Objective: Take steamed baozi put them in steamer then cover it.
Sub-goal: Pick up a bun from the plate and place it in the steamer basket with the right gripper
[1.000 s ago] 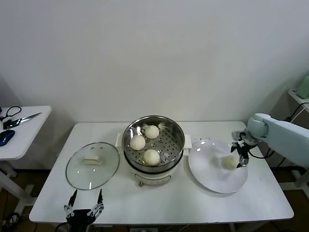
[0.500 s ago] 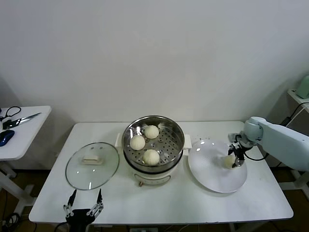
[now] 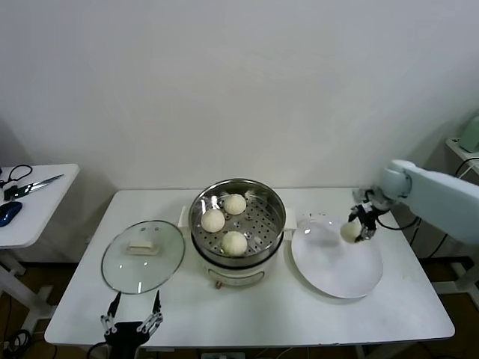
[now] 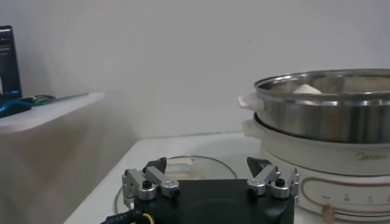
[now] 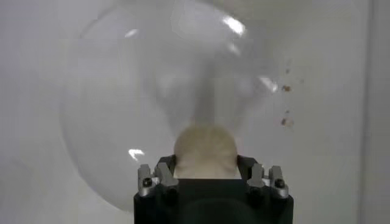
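Note:
The steel steamer (image 3: 238,221) on its white base stands mid-table and holds three baozi (image 3: 213,220), (image 3: 235,203), (image 3: 234,242) on the perforated tray. My right gripper (image 3: 356,227) is shut on the fourth baozi (image 3: 349,231) and holds it above the far part of the white plate (image 3: 337,262). In the right wrist view the baozi (image 5: 205,151) sits between the jaws over the plate (image 5: 122,109). The glass cover (image 3: 143,255) lies flat left of the steamer. My left gripper (image 3: 132,320) is open and idle at the table's front edge; the left wrist view shows the steamer (image 4: 323,115).
A small side table (image 3: 30,209) at the far left carries scissors (image 3: 34,184) and a blue mouse (image 3: 7,212). A few brown specks (image 5: 286,122) lie on the table beside the plate.
My right gripper has lifted the baozi off the plate and moved it up and slightly left toward the steamer. The left arm has not moved.

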